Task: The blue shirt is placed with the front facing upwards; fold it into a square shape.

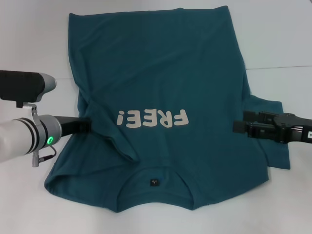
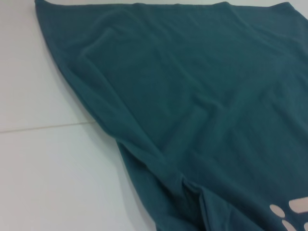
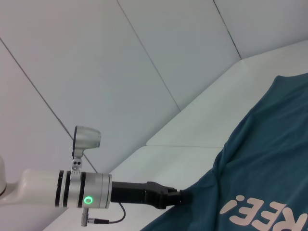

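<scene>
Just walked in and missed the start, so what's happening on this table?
A two-armed robot is folding a blue shirt that lies print-up on the table, collar toward the robot. The left claw is at the shirt's left edge, where the sleeve area is bunched and folded inward. The right claw is at the right edge, by the flat right sleeve. The body is still spread out, so the square isn't formed yet.

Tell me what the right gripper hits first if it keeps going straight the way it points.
Probably the left gripper or arm: the right gripper points across the blue shirt's chest toward the "FREE!" print. Its height above the cloth is unclear.
</scene>
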